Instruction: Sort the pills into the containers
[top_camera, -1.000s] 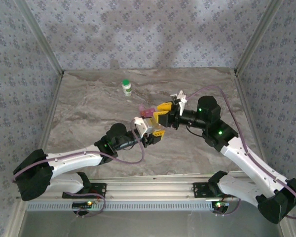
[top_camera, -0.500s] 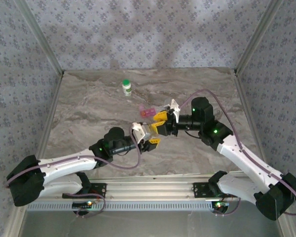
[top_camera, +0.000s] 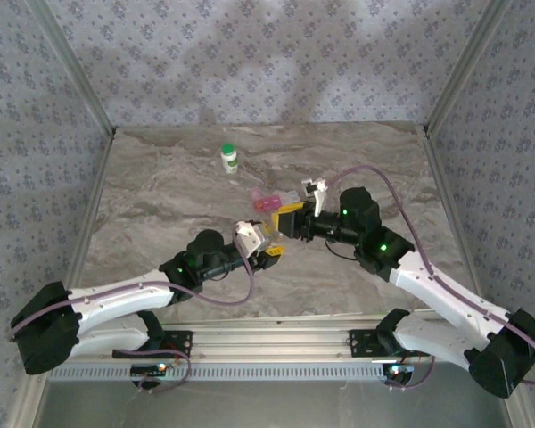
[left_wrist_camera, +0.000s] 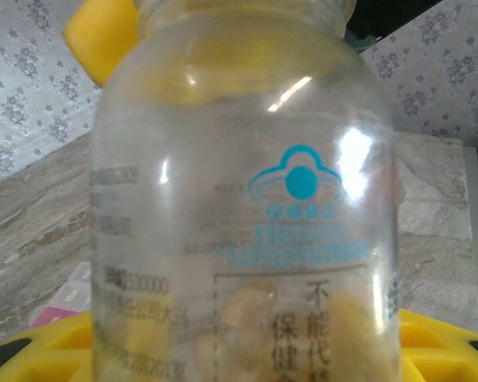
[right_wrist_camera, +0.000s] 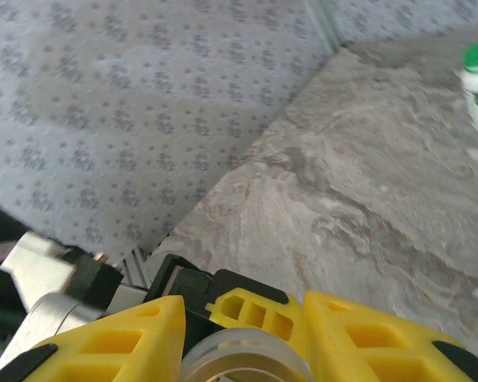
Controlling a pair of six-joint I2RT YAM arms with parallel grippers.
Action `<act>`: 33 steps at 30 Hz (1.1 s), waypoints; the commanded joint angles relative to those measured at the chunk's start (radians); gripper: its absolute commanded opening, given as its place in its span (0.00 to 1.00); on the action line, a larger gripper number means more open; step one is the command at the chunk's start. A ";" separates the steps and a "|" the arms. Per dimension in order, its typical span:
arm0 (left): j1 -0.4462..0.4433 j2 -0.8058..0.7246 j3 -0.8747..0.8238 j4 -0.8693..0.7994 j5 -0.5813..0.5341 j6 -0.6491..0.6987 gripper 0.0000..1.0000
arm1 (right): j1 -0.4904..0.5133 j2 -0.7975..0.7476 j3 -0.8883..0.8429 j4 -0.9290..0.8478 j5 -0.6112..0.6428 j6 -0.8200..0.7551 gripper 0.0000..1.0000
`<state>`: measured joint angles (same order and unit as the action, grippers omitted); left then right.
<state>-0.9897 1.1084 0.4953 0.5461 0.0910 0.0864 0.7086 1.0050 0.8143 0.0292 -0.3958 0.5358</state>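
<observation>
The left gripper (top_camera: 266,241) is holding the clear vial (left_wrist_camera: 247,223) at about half its spread. Its yellow plastic fingers (left_wrist_camera: 442,342) are pressing in on the rounded body from both sides. The vial is sitting near the middle of the scene, between the two grippers. Its wall is smooth and glossy, carrying a blue round logo and grey lettering, and lumpy pale yellow pills (left_wrist_camera: 247,318) are lying in its lower part.

The right gripper (top_camera: 287,223) is clamping a little under half open on the vial's narrow top. In its wrist view the blocky, cut-out yellow fingers (right_wrist_camera: 111,342) are flanking a clear round rim. Whether that rim is a cap or a bare mouth, I cannot tell.

The pink-and-clear pill case (top_camera: 266,201) is lying flat on the table (top_camera: 160,205), just beyond the grippers on the far side. The white bottle with green cap (top_camera: 229,158) is standing upright farther off slightly to the left, well apart. The table is showing a grey veined marble pattern, and the walls (top_camera: 267,62) are showing a small repeating print. A purple cable (top_camera: 374,169) is arching over the right arm.
</observation>
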 commanded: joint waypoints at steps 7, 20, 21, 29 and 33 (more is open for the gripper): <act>-0.055 0.054 0.107 0.192 -0.063 0.141 0.00 | 0.056 0.054 0.101 -0.328 0.285 0.211 0.00; -0.135 0.139 0.159 0.117 -0.129 0.344 0.00 | 0.070 0.175 0.207 -0.421 0.309 0.155 0.00; -0.135 0.139 0.157 0.125 -0.126 0.340 0.00 | 0.070 0.177 0.210 -0.426 0.319 0.154 0.00; -0.135 0.140 0.137 0.200 -0.116 0.332 0.00 | 0.071 0.183 0.151 -0.301 0.259 0.237 0.06; -0.135 0.148 0.129 0.228 -0.128 0.318 0.00 | 0.073 0.156 0.121 -0.231 0.257 0.318 0.14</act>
<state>-1.0523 1.2663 0.5674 0.5186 -0.2077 0.3149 0.7609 1.1328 0.9741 -0.2863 -0.0887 0.7773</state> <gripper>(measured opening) 0.522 0.403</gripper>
